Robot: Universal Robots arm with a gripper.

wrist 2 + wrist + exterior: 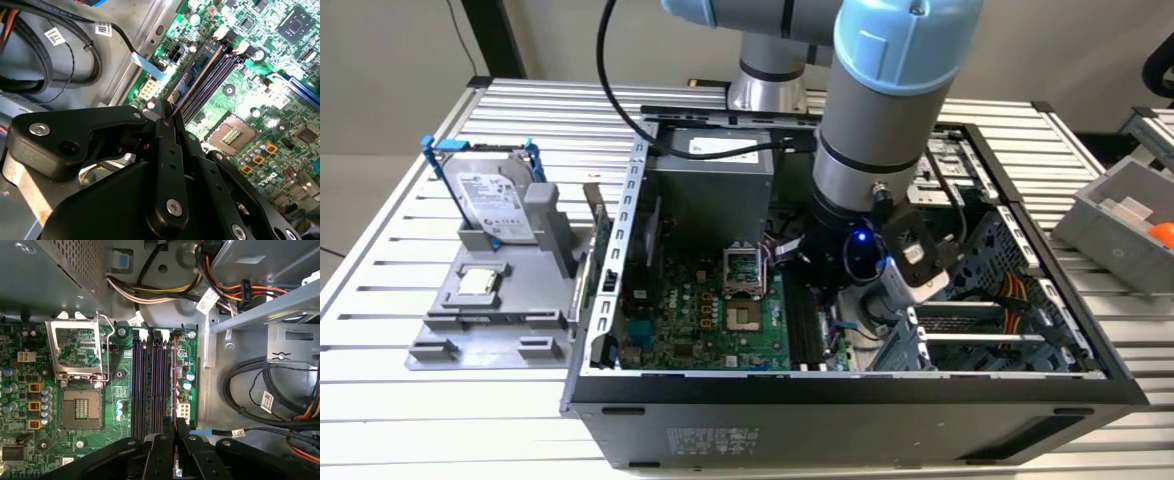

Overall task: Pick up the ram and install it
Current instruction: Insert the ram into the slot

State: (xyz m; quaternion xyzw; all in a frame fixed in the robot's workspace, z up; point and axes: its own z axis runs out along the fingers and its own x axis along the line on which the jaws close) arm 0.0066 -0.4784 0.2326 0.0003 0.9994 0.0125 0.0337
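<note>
The ram [192,80] — pinched in the jaws — lies lengthwise along the memory slots [150,385].

Open computer case [854,390], hard drive [496,200] in grey holder [480,320], grey bin [1121,215].

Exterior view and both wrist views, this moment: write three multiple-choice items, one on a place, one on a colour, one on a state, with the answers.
1. Where is the ram?
A) on the grey stand outside the case
B) in a bin
C) at the memory slots on the motherboard

2. What colour frames the hard drive?
A) blue
B) red
C) yellow

3. How is the gripper?
A) open, touching nothing
B) shut on the ram
C) shut on a cable

Answers: 1 C, both wrist views show it lying along the slots. 2 A, blue shows around the drive in the exterior view. 3 B, it pinches the stick's end in the second wrist view.
</note>
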